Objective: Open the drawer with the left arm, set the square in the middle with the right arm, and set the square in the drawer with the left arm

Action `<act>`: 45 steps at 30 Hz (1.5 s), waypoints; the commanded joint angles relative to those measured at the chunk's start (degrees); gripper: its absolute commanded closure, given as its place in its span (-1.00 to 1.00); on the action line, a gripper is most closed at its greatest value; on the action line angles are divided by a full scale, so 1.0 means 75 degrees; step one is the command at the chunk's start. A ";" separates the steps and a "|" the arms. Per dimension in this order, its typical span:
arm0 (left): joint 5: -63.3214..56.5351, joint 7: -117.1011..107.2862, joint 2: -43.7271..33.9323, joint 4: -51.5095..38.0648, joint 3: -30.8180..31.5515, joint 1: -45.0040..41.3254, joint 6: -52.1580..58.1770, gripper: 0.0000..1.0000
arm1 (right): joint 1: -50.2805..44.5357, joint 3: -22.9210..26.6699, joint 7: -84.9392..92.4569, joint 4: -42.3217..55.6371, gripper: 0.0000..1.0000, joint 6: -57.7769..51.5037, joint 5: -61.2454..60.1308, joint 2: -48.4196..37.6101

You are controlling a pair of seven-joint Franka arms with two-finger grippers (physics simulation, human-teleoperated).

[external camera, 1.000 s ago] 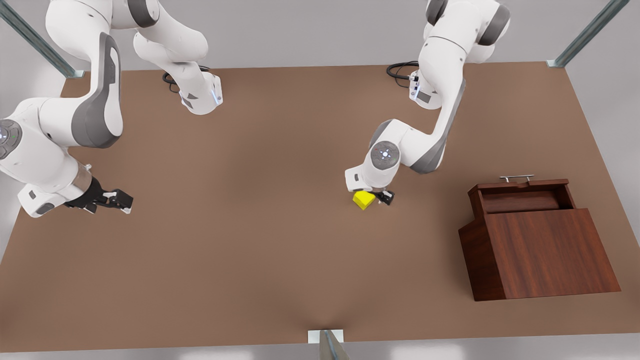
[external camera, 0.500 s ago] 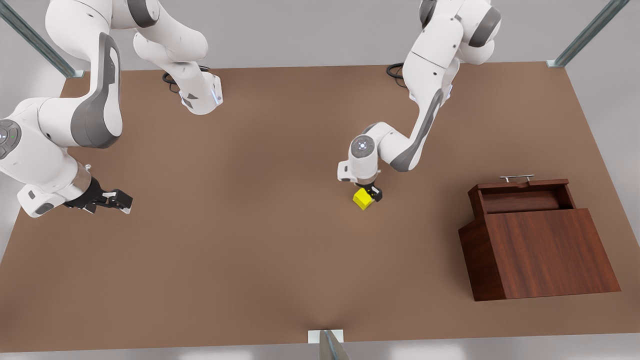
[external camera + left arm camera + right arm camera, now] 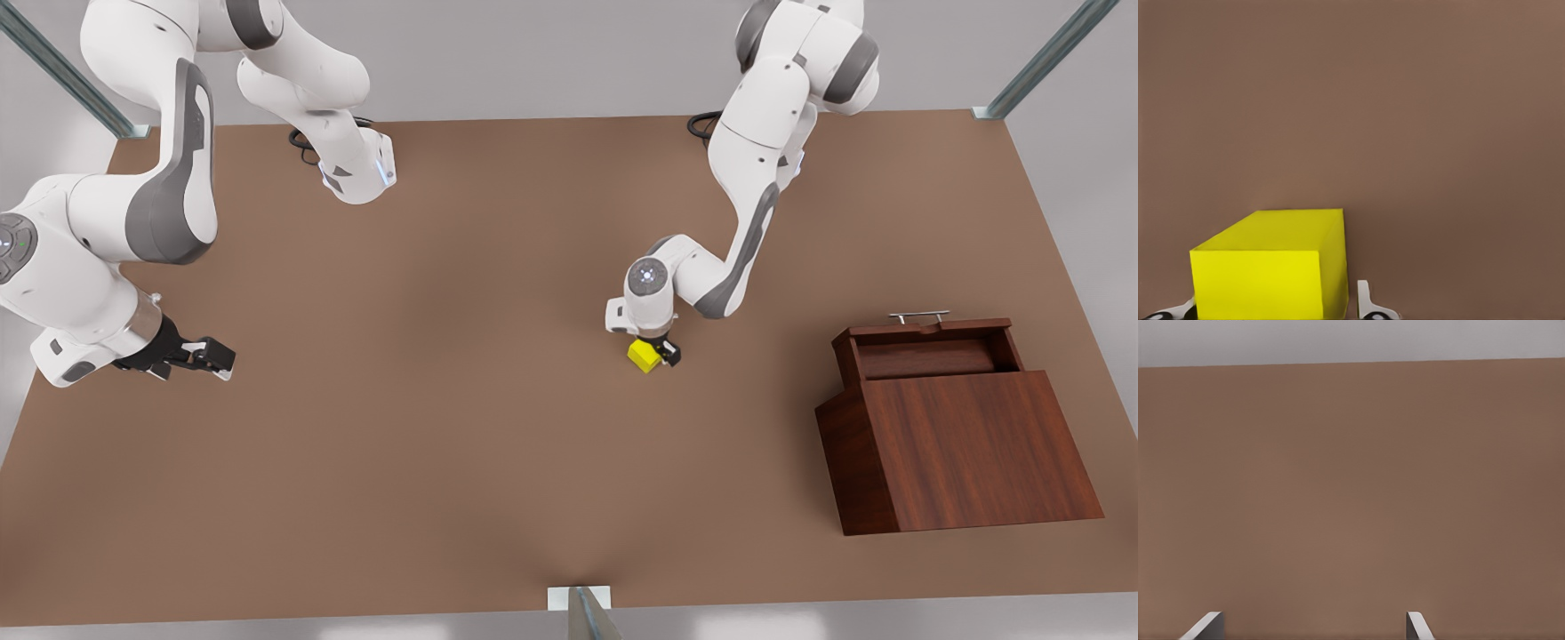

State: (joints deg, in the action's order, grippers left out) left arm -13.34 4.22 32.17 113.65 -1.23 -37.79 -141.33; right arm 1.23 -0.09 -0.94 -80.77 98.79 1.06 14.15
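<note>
- Your left pincer (image 3: 658, 353) straddles the square (image 3: 645, 355) mid-table (image 3: 444, 444), fingers (image 3: 1365, 303) flanking it; grip unconfirmed.
- Left arm (image 3: 738, 204) bent down steeply.
- Your right pincer (image 3: 203, 356) spread, holding nothing, waiting at the front view's left.
- Drawer (image 3: 929, 347) pulled out, at the front view's right.

You're looking at soft, even, diffuse lighting with no clear source. The tabletop (image 3: 462, 427) is reading slightly lighter toward the far edge and darker through the middle. Shadows are staying faint: a small one is sitting under the square (image 3: 646, 355), a soft one beside the wooden box (image 3: 960, 444). Nothing is glaring or blown out. The wrist views are rendering smooth and textureless.
</note>
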 commanded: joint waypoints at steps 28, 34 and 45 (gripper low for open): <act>0.1954 0.2446 -0.2484 -0.1689 -0.1722 0.0058 0.4769 -0.35 | 0.0012 0.0023 -0.0004 0.0164 -1.00 -0.0094 0.0012 -0.0106; 0.1954 0.6784 -0.2637 -0.1666 -0.3973 0.0058 0.5027 -0.34 | 0.0129 0.0035 0.0008 0.0164 -1.00 -0.0035 0.0012 -0.0036; 0.1954 1.1238 -0.2192 -0.1572 -0.5626 0.0573 0.4395 -0.36 | 0.0106 0.0012 -0.0004 0.0176 -1.00 -0.0012 0.0012 -0.0036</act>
State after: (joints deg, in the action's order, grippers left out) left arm 1.15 89.57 15.86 101.87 -43.42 -33.17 -108.50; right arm 2.04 0.00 -0.97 -79.54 98.70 1.14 13.89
